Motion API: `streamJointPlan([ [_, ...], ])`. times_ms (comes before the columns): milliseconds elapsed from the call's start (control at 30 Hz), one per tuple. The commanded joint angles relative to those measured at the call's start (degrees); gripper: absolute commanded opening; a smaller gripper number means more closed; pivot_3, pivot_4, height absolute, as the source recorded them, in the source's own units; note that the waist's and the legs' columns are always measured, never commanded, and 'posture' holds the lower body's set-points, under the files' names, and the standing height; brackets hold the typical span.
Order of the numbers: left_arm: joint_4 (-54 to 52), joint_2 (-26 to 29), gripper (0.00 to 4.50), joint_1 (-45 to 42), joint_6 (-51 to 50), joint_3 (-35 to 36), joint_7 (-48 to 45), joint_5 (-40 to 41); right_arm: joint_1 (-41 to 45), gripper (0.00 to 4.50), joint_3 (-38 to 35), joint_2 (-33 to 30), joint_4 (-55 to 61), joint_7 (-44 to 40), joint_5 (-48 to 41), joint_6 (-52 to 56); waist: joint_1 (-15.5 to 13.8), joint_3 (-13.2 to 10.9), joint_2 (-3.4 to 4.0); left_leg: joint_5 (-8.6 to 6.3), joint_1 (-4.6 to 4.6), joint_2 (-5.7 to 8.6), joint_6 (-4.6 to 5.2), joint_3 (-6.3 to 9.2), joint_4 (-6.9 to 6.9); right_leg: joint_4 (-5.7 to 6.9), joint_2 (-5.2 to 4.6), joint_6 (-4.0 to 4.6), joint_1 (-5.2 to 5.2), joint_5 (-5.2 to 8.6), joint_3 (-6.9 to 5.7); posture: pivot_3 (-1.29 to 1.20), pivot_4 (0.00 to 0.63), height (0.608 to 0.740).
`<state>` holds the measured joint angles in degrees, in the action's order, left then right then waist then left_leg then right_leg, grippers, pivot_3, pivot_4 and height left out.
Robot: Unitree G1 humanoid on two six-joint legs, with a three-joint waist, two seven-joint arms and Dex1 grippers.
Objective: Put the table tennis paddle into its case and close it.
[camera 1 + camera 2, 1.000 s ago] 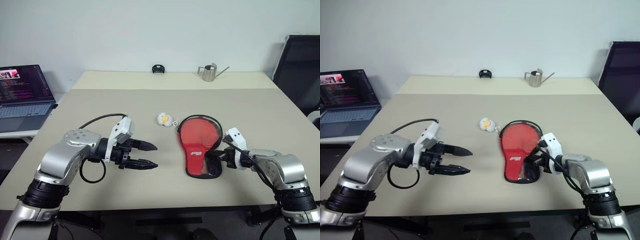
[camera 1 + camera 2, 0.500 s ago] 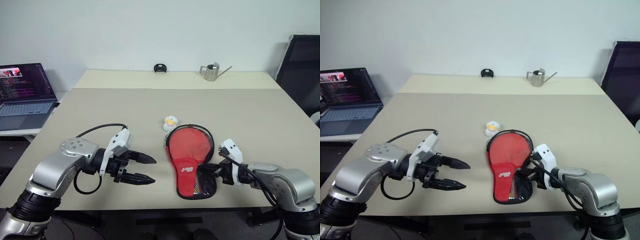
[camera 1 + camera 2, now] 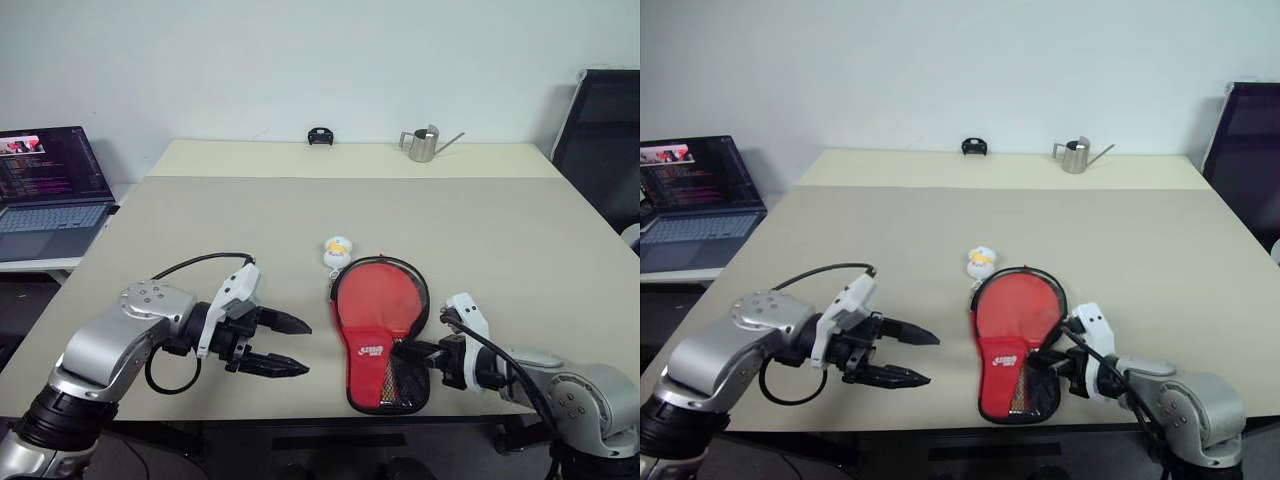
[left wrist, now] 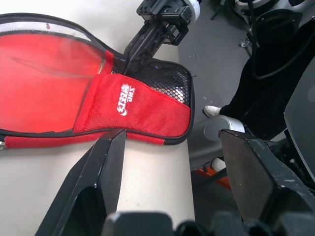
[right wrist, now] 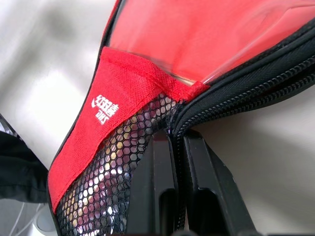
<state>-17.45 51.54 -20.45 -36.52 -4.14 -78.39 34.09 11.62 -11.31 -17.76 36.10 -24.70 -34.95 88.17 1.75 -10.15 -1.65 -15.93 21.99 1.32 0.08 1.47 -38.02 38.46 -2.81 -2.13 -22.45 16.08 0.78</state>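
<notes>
The right tool pinches the case edge at its near end (zipper seems unfinished); the left tool waits wide open.

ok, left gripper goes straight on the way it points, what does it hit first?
Most likely the case: the left gripper points across the table at its handle end, open, nothing between. Depth is uncertain.

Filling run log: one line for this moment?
left claw open, free | right claw shut on case zipper edge | balls beside case
</notes>
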Motion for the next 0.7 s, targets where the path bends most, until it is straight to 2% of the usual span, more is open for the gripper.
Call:
streamJointPlan([
  [33,-1.08,0.42,3.27,0.3,1.42,1.21,-0.92,0.91,-1.01,0.03,-1.09,0.46,2.62,0.41,-1.55,0.86,0.0,0.0,0.0,0.0,0.0,0.0,0.0,0.0,0.0,0.0,0.0,0.0,0.0,0.0,0.01,0.0,0.15,0.74],
  [300,-0.34,0.55,3.27,0.56,2.37,1.09,-1.48,0.6,-2.32,0.03,-2.54,-1.99,2.55,0.1,-2.49,1.01,-0.04,0.0,0.0,0.0,0.0,0.01,0.0,0.0,0.01,-0.04,0.0,0.0,0.01,0.0,0.0,0.0,0.15,0.74],
  [567,0.7,0.33,3.27,0.22,3.54,0.51,-1.72,-0.26,-1.97,0.03,-2.06,-1.34,1.38,2.08,-2.18,0.26,-0.04,0.0,0.0,0.0,0.0,0.01,0.0,0.0,0.05,-0.13,0.0,0.0,0.03,0.0,-0.01,0.0,0.15,0.74],
  [700,0.91,0.32,3.27,0.11,3.81,0.33,-1.66,-0.46,-2.28,1.16,-2.55,-1.9,0.77,3.19,-1.46,-0.21,-0.04,0.0,0.0,0.0,0.0,0.01,0.0,0.0,0.05,-0.16,0.0,0.0,0.04,0.0,-0.01,0.0,0.15,0.74],
])
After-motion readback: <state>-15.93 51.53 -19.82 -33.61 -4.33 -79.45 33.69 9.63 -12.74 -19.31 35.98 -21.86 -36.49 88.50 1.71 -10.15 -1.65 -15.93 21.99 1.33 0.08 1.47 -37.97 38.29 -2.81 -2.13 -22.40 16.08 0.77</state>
